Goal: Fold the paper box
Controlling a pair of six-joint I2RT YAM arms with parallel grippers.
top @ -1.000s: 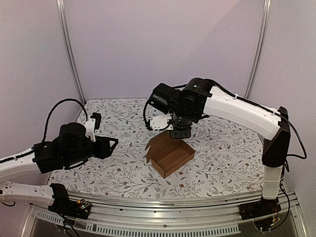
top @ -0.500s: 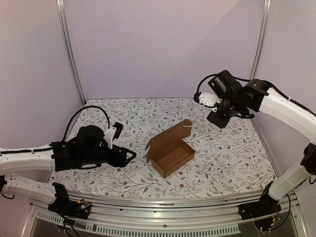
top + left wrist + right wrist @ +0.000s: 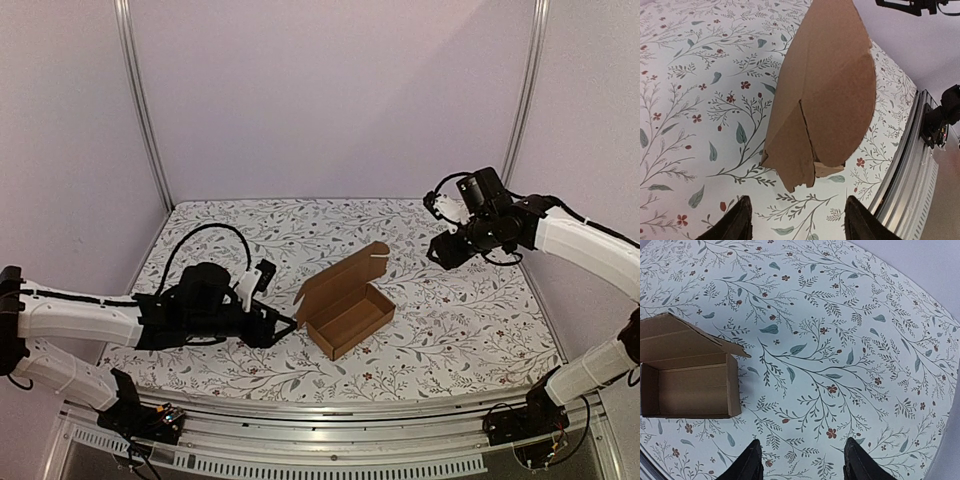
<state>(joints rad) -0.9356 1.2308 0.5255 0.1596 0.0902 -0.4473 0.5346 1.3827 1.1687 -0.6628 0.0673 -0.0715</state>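
The paper box (image 3: 345, 308) is a brown cardboard carton standing open in the middle of the floral table, its lid flap raised at the back. My left gripper (image 3: 287, 327) is low at the box's left end, open and empty; in the left wrist view the box's end flap (image 3: 822, 97) rises just ahead of the fingers (image 3: 739, 222). My right gripper (image 3: 440, 250) hovers high at the back right, open, holding nothing. From the right wrist view the open box (image 3: 687, 375) lies at the left, well away from the fingers (image 3: 856, 460).
The table carries a white cloth with a leaf and flower print (image 3: 450, 320). A metal rail (image 3: 330, 415) runs along the near edge, and metal posts (image 3: 140, 110) stand at the back corners against purple walls.
My right arm has swung away from above the box to the back right. My left arm has pushed forward toward the box's left end. The box has stayed in place.
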